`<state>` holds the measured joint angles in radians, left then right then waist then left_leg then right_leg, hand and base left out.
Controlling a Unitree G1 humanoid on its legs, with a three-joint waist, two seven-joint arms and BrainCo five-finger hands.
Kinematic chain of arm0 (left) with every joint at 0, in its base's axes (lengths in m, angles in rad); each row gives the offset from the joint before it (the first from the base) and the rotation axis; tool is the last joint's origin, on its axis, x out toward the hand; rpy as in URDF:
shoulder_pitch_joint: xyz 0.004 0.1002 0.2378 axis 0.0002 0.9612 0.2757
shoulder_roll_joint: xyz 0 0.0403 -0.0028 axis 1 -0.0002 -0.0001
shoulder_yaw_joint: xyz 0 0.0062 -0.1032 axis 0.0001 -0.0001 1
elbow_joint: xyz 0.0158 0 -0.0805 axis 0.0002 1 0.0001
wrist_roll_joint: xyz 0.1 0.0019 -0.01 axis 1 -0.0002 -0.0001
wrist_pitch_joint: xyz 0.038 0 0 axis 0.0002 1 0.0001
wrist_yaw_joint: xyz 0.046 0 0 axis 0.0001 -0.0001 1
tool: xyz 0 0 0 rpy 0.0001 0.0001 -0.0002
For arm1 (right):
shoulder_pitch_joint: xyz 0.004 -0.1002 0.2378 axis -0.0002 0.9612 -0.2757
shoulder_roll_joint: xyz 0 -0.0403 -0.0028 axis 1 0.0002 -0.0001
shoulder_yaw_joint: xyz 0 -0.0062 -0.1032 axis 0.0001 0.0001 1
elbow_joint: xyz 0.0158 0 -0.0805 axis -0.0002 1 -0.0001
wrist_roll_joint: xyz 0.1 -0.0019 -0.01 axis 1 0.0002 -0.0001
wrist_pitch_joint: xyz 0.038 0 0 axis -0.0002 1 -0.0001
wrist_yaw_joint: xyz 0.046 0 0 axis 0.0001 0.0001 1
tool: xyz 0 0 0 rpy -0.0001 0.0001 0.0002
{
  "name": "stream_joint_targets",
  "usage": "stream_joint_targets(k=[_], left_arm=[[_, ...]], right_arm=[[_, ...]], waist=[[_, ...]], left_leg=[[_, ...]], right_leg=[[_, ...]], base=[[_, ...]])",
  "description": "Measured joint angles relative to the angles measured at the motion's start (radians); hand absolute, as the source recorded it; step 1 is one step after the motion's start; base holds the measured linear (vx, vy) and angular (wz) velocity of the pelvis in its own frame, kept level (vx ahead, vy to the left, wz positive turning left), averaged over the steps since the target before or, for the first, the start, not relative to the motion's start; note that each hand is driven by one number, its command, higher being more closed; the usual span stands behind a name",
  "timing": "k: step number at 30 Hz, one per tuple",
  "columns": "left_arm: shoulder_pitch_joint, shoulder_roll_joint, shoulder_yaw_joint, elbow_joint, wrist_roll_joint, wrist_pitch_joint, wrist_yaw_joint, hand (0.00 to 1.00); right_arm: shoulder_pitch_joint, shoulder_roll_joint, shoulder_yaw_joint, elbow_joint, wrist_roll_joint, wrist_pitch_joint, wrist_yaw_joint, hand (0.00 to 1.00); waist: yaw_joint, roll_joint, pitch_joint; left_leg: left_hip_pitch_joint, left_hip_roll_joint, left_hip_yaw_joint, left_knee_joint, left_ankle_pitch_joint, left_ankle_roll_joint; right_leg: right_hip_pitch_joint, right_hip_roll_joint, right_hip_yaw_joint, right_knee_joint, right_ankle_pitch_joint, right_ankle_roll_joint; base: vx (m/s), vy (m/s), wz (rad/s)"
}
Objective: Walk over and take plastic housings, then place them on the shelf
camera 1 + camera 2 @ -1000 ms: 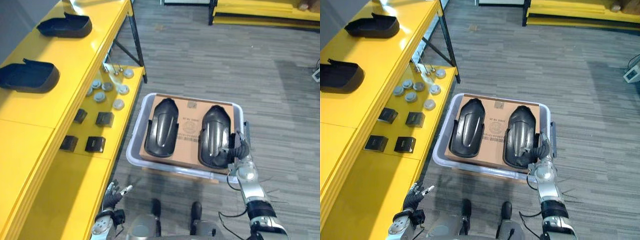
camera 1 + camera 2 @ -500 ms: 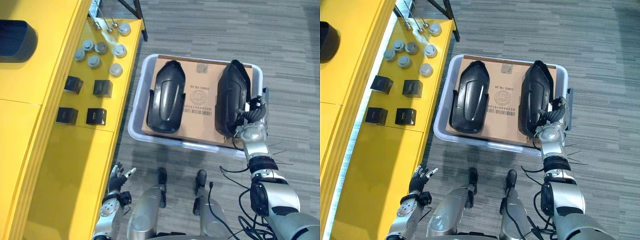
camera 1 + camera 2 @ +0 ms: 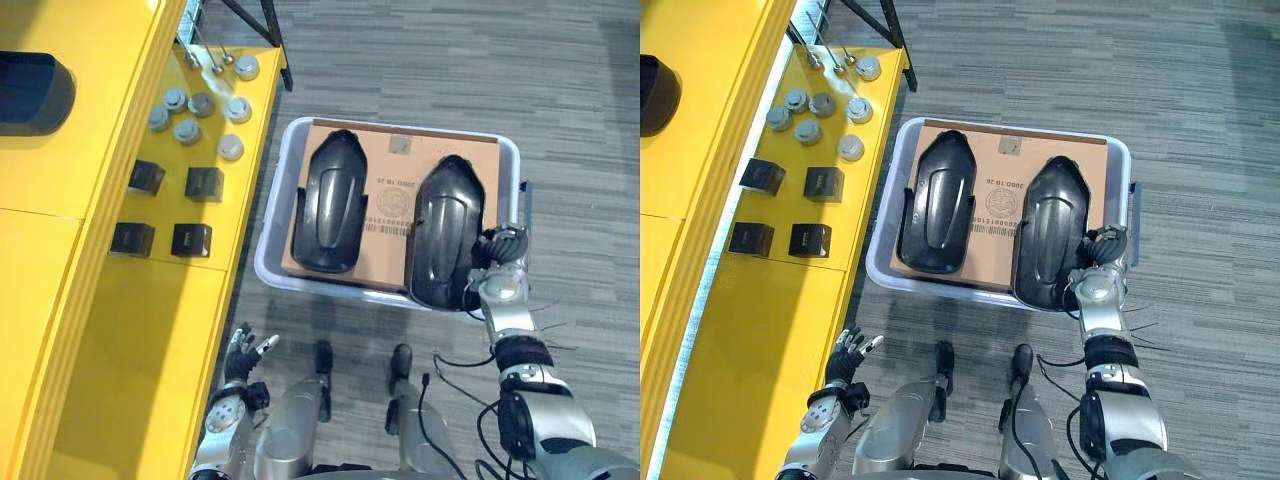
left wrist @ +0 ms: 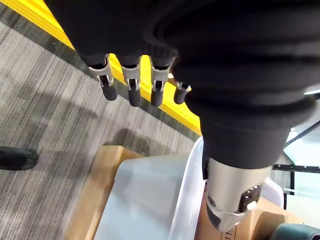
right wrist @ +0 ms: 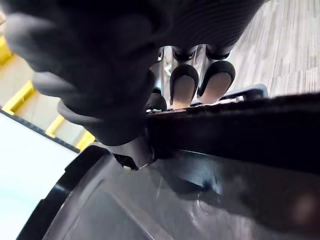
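Here we are over the tub [image 3: 268, 250] on the floor; two black plastic housings lie side by side on a sheet of cardboard [image 3: 395, 180] inside it; the left housing [image 3: 330, 205] sits flat and untouched, and the right housing [image 3: 445, 240] is the one in play. The right robot hand [image 3: 1102, 252] is at that shell's outer edge, and the wrist view settles it; fingers [image 5: 182, 90] outside the rim with the thumb closing inside, so it is clenched on the right housing's lip. The left robot hand [image 3: 243, 355] hangs low beside the yellow shelf [image 3: 90, 150], fingers spread and relaxed, holding nothing.

Now, the handling; this looks like a thin, hollow moulded shell, light for its bulk and fairly stiff, though a rim pinch at one side will likely let the long body swing and twist. The surface is smooth and glossy, so I'd expect slip under a light pinch. The rim is the only sensible purchase; better near the middle of the long edge than at a tip, and a second hand under the far side would steady it.

Two more housings [image 3: 30, 92] already rest on the shelf's upper level; grey caps [image 3: 187, 130] and small black blocks [image 3: 203, 183] occupy the lower level.
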<state>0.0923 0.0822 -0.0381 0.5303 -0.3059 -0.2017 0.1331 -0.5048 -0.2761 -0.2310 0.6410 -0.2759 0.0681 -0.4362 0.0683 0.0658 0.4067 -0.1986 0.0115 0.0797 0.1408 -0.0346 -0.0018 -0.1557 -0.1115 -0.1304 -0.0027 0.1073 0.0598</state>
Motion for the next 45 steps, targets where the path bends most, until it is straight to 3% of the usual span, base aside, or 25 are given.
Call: stream_joint_targets(k=[5,10,14,23,28,34,40,45], left_arm=[[0.027,0.001,0.003,-0.001,0.002,0.002,-0.01,0.0],[0.064,0.001,0.009,-0.009,0.006,0.014,-0.032,0.0],[0.084,0.001,0.012,-0.033,0.011,0.02,-0.046,0.0],[0.139,-0.002,0.013,-0.215,0.025,0.021,-0.047,0.0],[0.163,-0.043,0.036,-0.441,0.025,0.014,-0.044,0.0],[0.139,-0.06,-0.039,-0.632,0.073,-0.028,-0.013,0.0],[0.064,-0.062,-0.162,-0.699,0.195,-0.044,0.056,0.0],[-0.012,-0.071,-0.263,-0.698,0.222,-0.043,0.105,0.0]], right_arm=[[0.111,0.004,-0.01,-0.098,-0.001,-0.001,0.004,1.0],[0.236,0.033,-0.072,-0.26,-0.014,-0.002,0.003,1.0],[0.311,0.042,-0.09,-0.361,-0.023,-0.015,0.001,1.0],[0.346,0.127,-0.094,-0.549,-0.03,-0.065,0.004,1.0],[0.355,0.158,-0.013,-0.695,-0.03,-0.104,0.018,1.0],[0.356,0.224,0.126,-0.826,-0.041,-0.142,0.032,1.0],[0.355,0.266,0.273,-0.897,-0.025,-0.178,0.057,1.0],[0.346,0.295,0.421,-0.946,0.033,-0.194,0.071,1.0]], waist=[[-0.007,-0.022,-0.023],[-0.029,-0.067,-0.075],[-0.032,-0.069,-0.126],[-0.046,-0.076,-0.156],[-0.048,-0.078,-0.173],[-0.048,-0.078,-0.211],[-0.051,-0.077,-0.236],[-0.054,-0.077,-0.263]], left_leg=[[0.041,-0.004,-0.003,-0.042,0.022,0.003],[0.077,-0.011,-0.009,-0.077,0.037,0.001],[0.111,-0.013,-0.005,-0.103,0.038,0.002],[0.162,-0.013,-0.006,-0.144,0.041,0.0],[0.184,-0.013,-0.008,-0.157,0.041,0.0],[0.209,-0.016,-0.015,-0.178,0.042,0.001],[0.222,-0.02,-0.024,-0.184,0.044,0.005],[0.247,-0.022,-0.017,-0.206,0.048,0.009]], right_leg=[[0.024,0.0,-0.001,-0.005,-0.001,0.002],[0.054,0.001,-0.002,-0.024,-0.001,0.002],[0.077,0.001,-0.002,-0.036,-0.002,0.005],[0.119,-0.002,-0.002,-0.054,-0.008,0.012],[0.137,-0.002,-0.007,-0.057,-0.012,0.016],[0.156,-0.004,-0.012,-0.056,-0.023,0.018],[0.17,-0.007,-0.03,-0.056,-0.024,0.02],[0.182,-0.008,-0.026,-0.055,-0.025,0.02]], base=[[-0.01,0.004,0.0],[0.02,0.011,0.03],[0.03,0.011,-0.05],[0.02,0.004,0.0],[0.02,0.002,0.01],[0.01,-0.001,0.04],[-0.01,-0.001,0.05],[0.0,0.0,-0.02]])
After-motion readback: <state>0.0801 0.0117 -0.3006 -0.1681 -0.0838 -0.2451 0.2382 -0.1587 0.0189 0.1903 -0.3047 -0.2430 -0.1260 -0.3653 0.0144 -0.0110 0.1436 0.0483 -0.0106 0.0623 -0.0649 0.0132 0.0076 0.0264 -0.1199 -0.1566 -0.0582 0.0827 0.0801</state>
